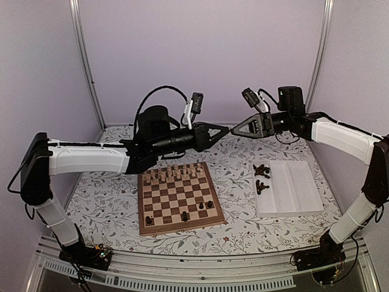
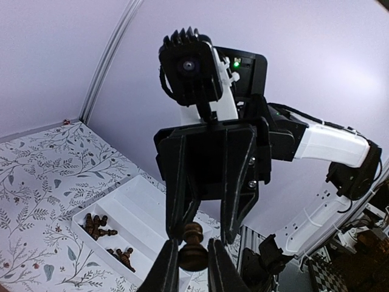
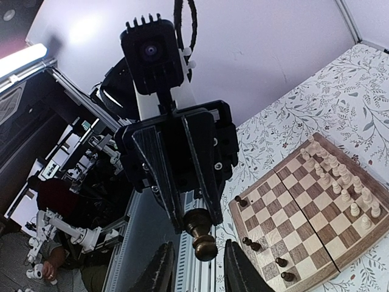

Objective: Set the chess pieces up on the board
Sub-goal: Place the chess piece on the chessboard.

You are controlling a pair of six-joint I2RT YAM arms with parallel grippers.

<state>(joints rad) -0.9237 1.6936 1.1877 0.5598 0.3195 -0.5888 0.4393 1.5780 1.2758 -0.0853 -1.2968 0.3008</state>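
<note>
One dark chess piece (image 2: 193, 246) is in mid-air at 1 o'clock of the board (image 1: 172, 205). Left gripper (image 1: 222, 129) is clamped on it. Right gripper (image 1: 235, 129) is partly open, fingers flanking the piece with a gap on each side. Other dark pieces (image 1: 262, 177) lie in a white tray (image 1: 295, 191) on the counter (image 1: 109, 201), 3 o'clock of the board.

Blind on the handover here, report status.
Left gripper shut on dark chess piece, mid-air. Right gripper open, straddling it. No obstruction seen.
</note>
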